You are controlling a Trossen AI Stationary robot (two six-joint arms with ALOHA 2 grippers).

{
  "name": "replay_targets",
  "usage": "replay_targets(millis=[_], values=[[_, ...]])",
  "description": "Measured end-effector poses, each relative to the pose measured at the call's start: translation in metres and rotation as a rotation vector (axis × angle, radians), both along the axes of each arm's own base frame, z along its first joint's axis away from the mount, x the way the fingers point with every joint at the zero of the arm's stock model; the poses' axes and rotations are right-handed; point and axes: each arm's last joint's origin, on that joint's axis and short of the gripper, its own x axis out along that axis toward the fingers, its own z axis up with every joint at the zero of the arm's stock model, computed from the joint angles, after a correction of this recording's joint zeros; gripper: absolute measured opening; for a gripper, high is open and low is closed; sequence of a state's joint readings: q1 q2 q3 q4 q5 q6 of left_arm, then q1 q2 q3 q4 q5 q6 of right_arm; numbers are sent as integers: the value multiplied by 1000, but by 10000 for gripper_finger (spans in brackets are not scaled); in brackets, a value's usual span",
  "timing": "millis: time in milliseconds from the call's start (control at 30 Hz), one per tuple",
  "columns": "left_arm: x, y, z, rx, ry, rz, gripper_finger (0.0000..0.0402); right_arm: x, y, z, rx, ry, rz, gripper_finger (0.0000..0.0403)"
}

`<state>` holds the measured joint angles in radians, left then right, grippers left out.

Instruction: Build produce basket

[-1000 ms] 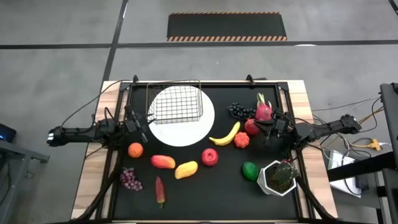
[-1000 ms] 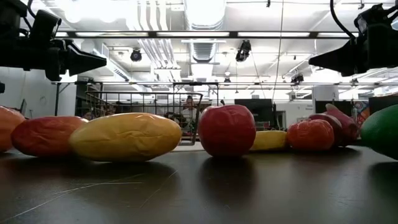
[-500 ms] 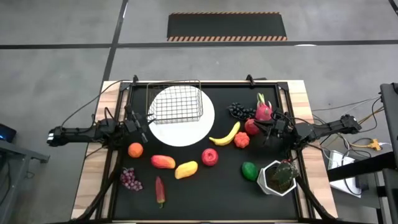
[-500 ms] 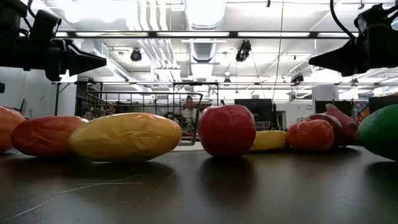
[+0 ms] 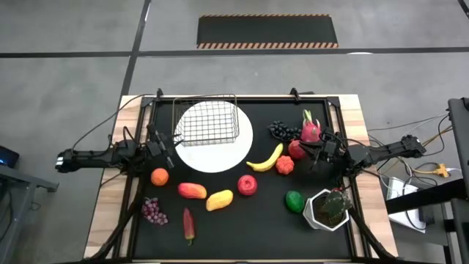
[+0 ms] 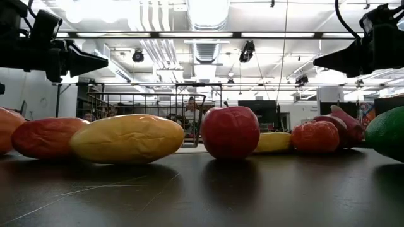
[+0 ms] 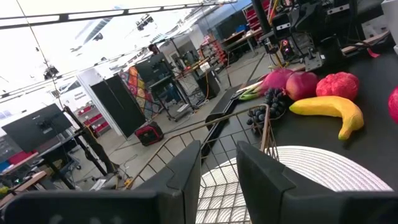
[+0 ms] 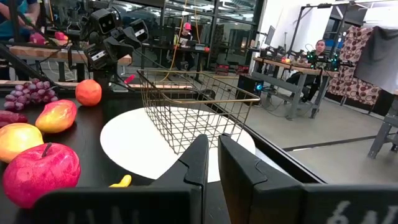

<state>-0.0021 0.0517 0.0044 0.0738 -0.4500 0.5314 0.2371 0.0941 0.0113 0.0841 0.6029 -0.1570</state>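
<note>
Left gripper (image 5: pixel 163 147) hangs above the tabletop (image 5: pixel 264 213) at the plate's (image 5: pixel 220 158) left edge, jaws a narrow gap apart, nothing between them. Just below it, the orange (image 5: pixel 159 177); grapes (image 5: pixel 152 211) and chilli (image 5: pixel 188 224) lie nearer the front. The basket (image 5: pixel 207 119) stands empty on the back of the plate. Mid-table: mango (image 5: pixel 191 191), a yellow fruit (image 5: pixel 219 199), an apple (image 5: pixel 247 185), the banana (image 5: pixel 266 158). Over to the right gripper (image 5: pixel 314 152), beside the second apple (image 5: pixel 296 149) and the dragon fruit (image 5: pixel 311 130), jaws almost together, holding nothing. The lime (image 5: pixel 294 200) sits by the plant pot (image 5: pixel 327 210).
</note>
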Motion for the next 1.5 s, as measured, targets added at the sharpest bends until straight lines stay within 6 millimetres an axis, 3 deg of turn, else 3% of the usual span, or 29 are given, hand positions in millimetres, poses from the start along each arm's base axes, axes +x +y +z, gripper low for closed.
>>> replay_targets(millis=[233, 367, 533, 633, 867, 1500], values=[[0, 0, 0, 0, 1, 0, 86, 0, 0, 0, 34, -14, 2, 27], [0, 0, 0, 0, 0, 0, 86, 0, 1, 0, 353, -133, 35, 27], [0, 0, 0, 0, 0, 0, 86, 0, 0, 1, 465, -188, 11, 27], [0, 0, 1, -35, -26, -14, 86, 0, 0, 7, 464, -246, 23, 27], [-2, -1, 19, -350, -365, -75, 86, -5, -1, 31, 336, -435, 45, 27], [-14, -1, 48, -309, -684, -124, 86, -6, -2, 41, 267, -510, 34, 27]])
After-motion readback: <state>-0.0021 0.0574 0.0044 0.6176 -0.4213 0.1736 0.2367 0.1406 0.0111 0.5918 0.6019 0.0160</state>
